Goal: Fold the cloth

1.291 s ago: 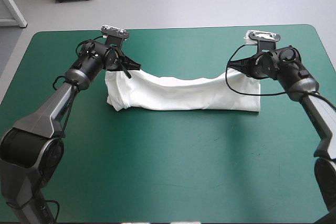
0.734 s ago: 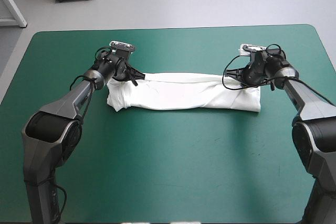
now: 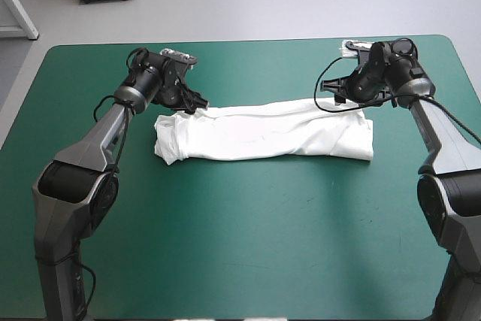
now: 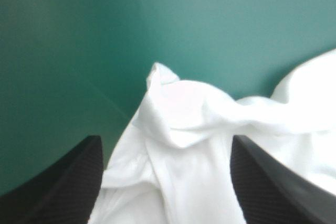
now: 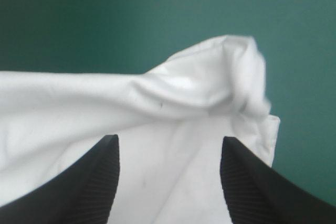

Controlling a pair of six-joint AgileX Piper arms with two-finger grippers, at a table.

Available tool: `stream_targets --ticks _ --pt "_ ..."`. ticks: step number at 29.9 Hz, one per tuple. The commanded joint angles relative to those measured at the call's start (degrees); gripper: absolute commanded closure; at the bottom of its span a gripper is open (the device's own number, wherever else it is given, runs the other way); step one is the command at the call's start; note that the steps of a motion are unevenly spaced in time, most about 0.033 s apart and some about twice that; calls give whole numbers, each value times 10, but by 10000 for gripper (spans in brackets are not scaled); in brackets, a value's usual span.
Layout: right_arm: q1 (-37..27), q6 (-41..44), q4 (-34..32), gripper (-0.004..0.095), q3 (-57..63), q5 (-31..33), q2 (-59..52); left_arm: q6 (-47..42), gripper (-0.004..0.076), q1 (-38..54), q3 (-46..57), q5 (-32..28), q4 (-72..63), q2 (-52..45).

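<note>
White cotton lies in a long, narrow band: the T-shirt (image 3: 263,134) rests on the teal-green tabletop (image 3: 248,246), with bare cover showing on every side of it. Just before, both claws were pinching the T-shirt's far long edge and carrying it over the rest of the T-shirt. Now that edge is down and both have let go.

The left claw (image 3: 188,101) hovers at the T-shirt's far left corner. In its wrist view its black fingers (image 4: 63,182) stand wide apart with nothing between them but a loose peak of the T-shirt below. The right claw (image 3: 336,94) sits at the T-shirt's far right corner, and its fingers (image 5: 89,182) are likewise spread and hold nothing, with a rumpled ridge of the T-shirt just ahead of them.

So the lengthwise fold looks laid and released, which I judge puts the task somewhere past its middle, with the crosswise folds not yet made. The drop is not tidy (the T-shirt's left end is bunched into a soft lump, and its right end keeps a raised pucker along the far edge). Those wrinkles could carry into the next fold unless the ends of the T-shirt are smoothed or regripped cleanly. A sensible next move, as I read it, would be taking one end of the T-shirt and bringing it across toward the other.
</note>
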Motion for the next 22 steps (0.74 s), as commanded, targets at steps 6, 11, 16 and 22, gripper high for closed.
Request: stream_targets --ticks 6,11,16,22 --pt "-4 -9 -5 428 -20 22 -70 58 281 -1 -78 16 -58 -102" --pt "-4 -9 -23 428 -20 25 -98 143 685 -12 -78 23 -175 -121" --pt "-4 -9 -30 428 -20 31 -117 180 733 -62 -78 18 -194 -123" --pt "-4 -9 -30 428 -20 32 -133 189 733 -107 -78 -2 -223 -105"
